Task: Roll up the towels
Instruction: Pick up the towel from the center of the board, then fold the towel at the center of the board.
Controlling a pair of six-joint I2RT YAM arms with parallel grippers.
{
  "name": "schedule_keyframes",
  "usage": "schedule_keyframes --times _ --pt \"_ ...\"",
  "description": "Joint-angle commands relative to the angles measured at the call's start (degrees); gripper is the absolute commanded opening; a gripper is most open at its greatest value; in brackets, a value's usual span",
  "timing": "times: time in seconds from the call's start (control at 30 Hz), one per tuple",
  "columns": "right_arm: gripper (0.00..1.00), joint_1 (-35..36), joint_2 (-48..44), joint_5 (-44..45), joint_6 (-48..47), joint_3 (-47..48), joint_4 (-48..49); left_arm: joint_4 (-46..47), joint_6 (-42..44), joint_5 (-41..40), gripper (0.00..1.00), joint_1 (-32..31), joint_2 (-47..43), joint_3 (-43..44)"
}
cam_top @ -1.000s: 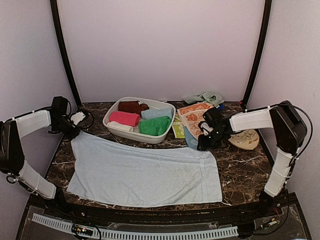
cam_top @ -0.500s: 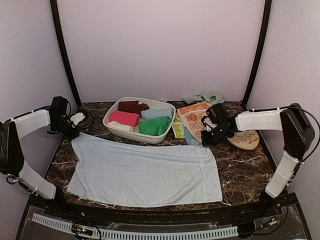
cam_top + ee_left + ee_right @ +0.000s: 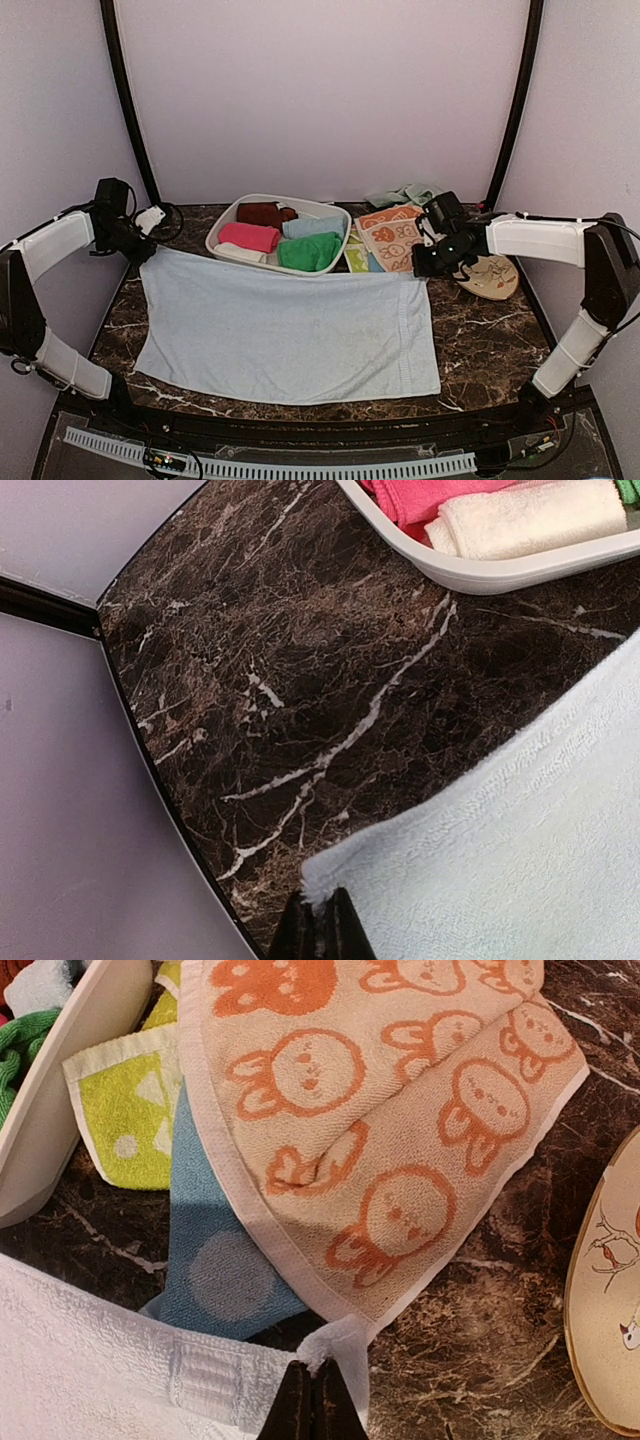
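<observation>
Just in front of the white oval plastic basin, a big pale blue soft cloth towel lies with its far edge lifted. Left of the basin, the left gripper pinches one towel corner tight. Right of the basin, the right gripper pinches the other far corner.

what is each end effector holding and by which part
Both hold the large pale blue towel: the left end effector is shut on its far-left corner, the right end effector on its far-right corner.
</observation>
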Motion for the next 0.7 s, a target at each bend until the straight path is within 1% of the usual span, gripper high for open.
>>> schedule_keyframes --times 0.0,0.07,0.13,0.2,0.3,0.4,0.5,0.67 --pt "0.00 -1.1 -0.9 3.7 1.2 2.1 -0.5 2.3 -0.1 -0.4 0.00 0.2 0.8 1.4" --pt "0.00 -1.2 -1.7 4.2 1.7 2.1 -1.1 2.5 0.6 -0.5 0.00 0.2 1.4 1.1" --pt "0.00 -1.2 -4.8 4.3 2.4 0.9 -1.6 0.6 2.1 -0.8 0.00 0.2 1.2 0.3" --pt "0.00 -1.3 -8.3 3.5 2.8 -1.9 -1.6 -0.7 4.0 -0.7 0.00 0.2 -0.9 -2.3" --pt "0.00 -1.2 -13.2 2.6 3.7 -5.7 -1.8 0.3 6.3 -0.1 0.00 0.2 -5.9 -6.6" --pt "0.00 -1.2 -16.1 2.4 4.0 -7.7 -2.9 -0.6 6.1 -0.2 0.00 0.2 -7.8 -7.5" --pt "0.00 -1.2 -17.2 3.0 3.9 -8.6 -3.8 -1.3 4.9 0.4 0.00 0.2 -8.3 -6.7" --pt "0.00 -1.3 -15.2 4.7 3.1 -7.0 -4.1 1.6 2.9 -0.5 0.00 0.3 -6.2 -4.3"
